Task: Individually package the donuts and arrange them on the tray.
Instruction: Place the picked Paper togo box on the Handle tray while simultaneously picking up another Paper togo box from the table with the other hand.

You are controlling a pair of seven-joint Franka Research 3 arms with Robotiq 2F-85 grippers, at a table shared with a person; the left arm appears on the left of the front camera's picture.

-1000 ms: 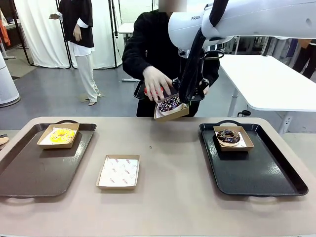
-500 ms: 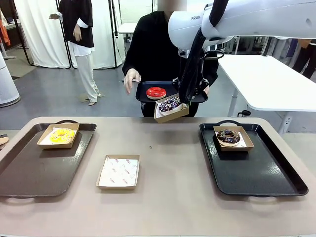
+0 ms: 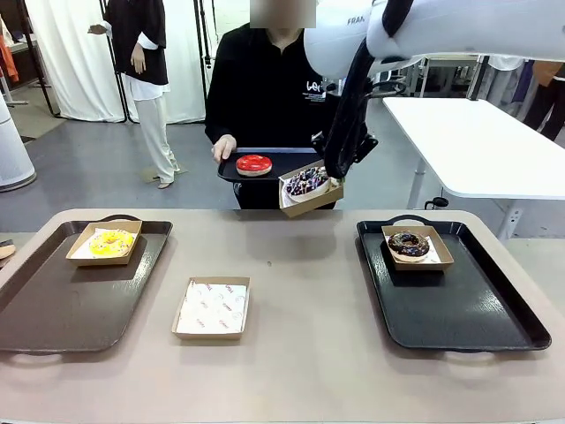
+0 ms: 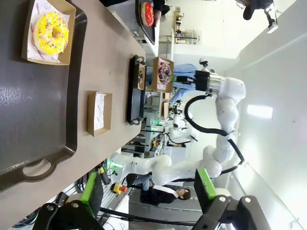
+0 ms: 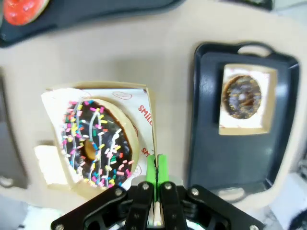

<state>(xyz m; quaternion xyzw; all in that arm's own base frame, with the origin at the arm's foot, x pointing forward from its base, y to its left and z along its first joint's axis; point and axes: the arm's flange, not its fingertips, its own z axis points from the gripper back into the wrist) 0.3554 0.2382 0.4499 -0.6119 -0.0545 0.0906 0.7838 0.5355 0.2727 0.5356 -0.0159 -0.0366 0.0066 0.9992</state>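
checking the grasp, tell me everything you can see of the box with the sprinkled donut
The brown cardboard box, lined with white printed paper, hangs tilted over the table's far side. The right gripper is shut on its side wall. Inside lies a dark donut with white drizzle and coloured sprinkles.

The right arm [image 3: 459, 31] is glossy white and rounded, with grey "FRA" lettering at one o'clock and black cables along it. The right tool [image 5: 156, 168] and left tool [image 4: 148, 188] are black with green pads. The person [image 3: 265, 88] wears a black long-sleeved top with a small white chest mark, possibly a logo.
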